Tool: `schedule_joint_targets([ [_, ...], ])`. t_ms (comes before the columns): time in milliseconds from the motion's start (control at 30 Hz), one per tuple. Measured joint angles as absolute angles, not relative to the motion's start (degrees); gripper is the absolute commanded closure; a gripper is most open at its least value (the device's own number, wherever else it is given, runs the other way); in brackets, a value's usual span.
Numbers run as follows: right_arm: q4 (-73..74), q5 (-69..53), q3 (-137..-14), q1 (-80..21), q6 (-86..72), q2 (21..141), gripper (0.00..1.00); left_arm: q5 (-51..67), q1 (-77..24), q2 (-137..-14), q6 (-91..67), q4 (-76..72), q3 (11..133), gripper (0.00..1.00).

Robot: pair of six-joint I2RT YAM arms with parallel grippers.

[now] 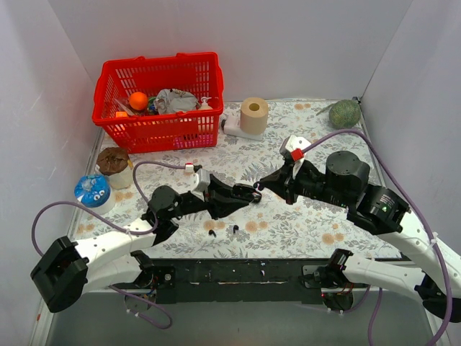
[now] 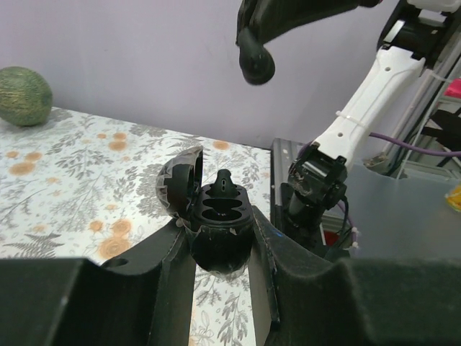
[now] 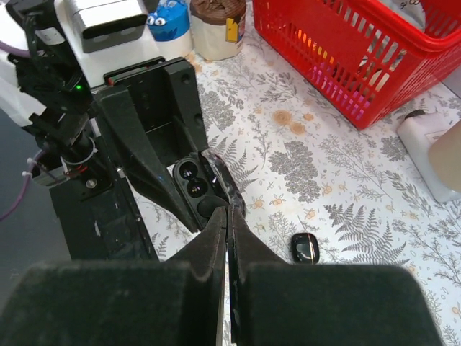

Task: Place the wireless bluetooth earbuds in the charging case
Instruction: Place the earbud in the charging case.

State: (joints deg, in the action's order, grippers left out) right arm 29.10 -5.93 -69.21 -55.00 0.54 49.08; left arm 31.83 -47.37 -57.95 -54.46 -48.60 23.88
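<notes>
Left gripper point(image 1: 245, 194) grasps the open case point(image 2: 218, 229) above the desk point(image 1: 302, 231); both wells show, and a small black piece, possibly a bud, stands at its far rim. Right gripper point(image 3: 229, 218) is clenched, tips just over the case; cannot tell whether it pinches anything. Two buds lie loose near the desk's front edge — one point(image 1: 211, 233), the other point(image 1: 235, 229) — apart from the case.

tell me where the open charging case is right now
The charging case is clamped lid-open in the left gripper near the middle of the table in the top view, with the right gripper just to its right.
</notes>
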Motion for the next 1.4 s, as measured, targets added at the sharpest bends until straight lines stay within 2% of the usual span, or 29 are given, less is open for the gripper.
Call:
schedule_joint_targets([
  [400,26.72,-9.67,-66.59,-55.27,0.43,49.52,0.99,39.27,-47.37,-65.89,-59.07,-53.49,27.53,1.00],
  [1400,22.55,-10.17,-62.76,-57.01,0.47,51.05,0.99,43.24,-47.37,-69.14,-65.49,-58.33,29.87,1.00],
])
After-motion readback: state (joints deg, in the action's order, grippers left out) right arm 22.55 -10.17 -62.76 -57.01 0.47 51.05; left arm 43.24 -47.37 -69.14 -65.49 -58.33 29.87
